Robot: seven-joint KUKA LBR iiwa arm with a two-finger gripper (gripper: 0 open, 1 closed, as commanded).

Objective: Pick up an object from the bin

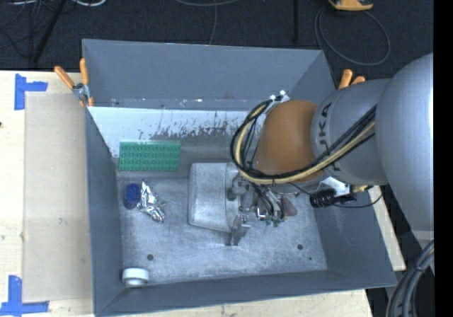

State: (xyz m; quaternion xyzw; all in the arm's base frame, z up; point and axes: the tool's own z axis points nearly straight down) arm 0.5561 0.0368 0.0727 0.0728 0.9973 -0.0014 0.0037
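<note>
My gripper (235, 236) hangs low over the bin floor, right of the middle. It is at the lower right corner of a flat, pale grey square piece (207, 195) that lies in the middle of the bin. A small dark reddish thing (289, 206) lies just right of the gripper, partly hidden under the wrist.
A green studded plate (149, 156) leans by the back left wall. A small blue thing (132, 195) and a crumpled foil scrap (152, 202) lie on the left. In the front left corner sits a white round cap (135, 276). The arm and its cables cover the bin's right side.
</note>
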